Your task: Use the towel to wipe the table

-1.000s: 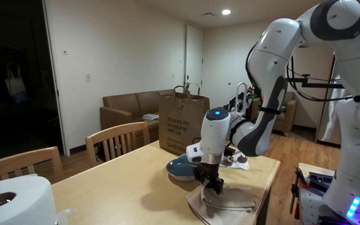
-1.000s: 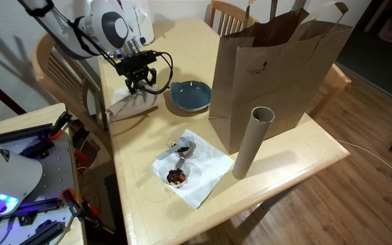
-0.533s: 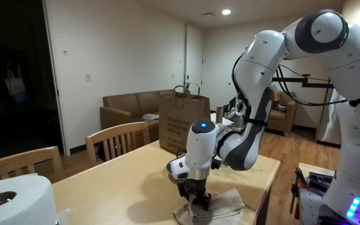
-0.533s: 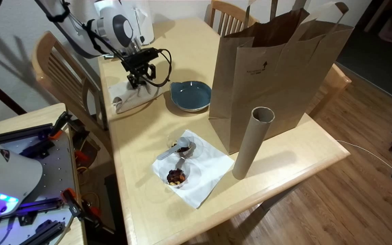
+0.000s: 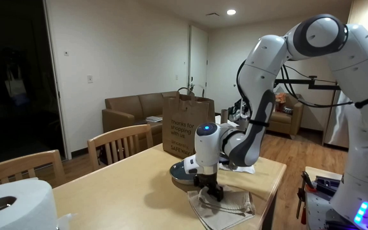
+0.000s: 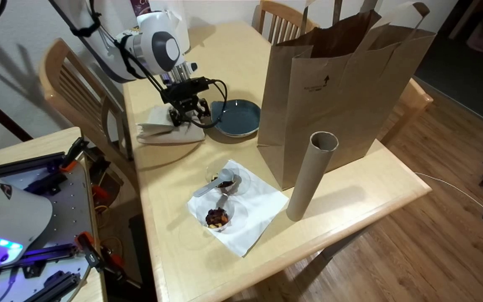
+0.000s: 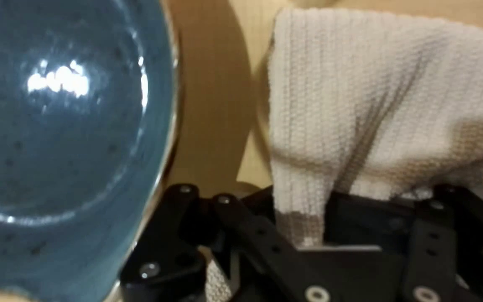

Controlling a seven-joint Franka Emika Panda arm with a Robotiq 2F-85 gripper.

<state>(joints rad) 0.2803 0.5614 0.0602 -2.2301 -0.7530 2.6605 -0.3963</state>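
Observation:
The beige ribbed towel (image 5: pixel 225 214) lies folded and rumpled on the wooden table (image 5: pixel 117 198), near its long edge. It also shows in an exterior view (image 6: pixel 174 133) and in the wrist view (image 7: pixel 375 84). My gripper (image 5: pixel 212 191) points down at the towel, low over the table; it also shows in an exterior view (image 6: pixel 189 117). In the wrist view, my gripper (image 7: pixel 300 222) has a bunched fold of towel between its fingers and is shut on it. The fingertips' undersides are hidden by the towel.
A blue bowl (image 6: pixel 239 119) stands close beside the gripper and fills the left of the wrist view (image 7: pixel 57 147). A paper bag (image 6: pixel 342 100), cardboard tube (image 6: pixel 312 176), and napkin (image 6: pixel 262 209) with small cups (image 6: pixel 217 219) stand nearby. A paper roll (image 5: pixel 18 207) stands at the table's other end.
My gripper, holding the towel, moved toward the paper-roll end, then back toward the bowl and napkin. The towel slid and its folds shifted with it. The bowl stayed in place.

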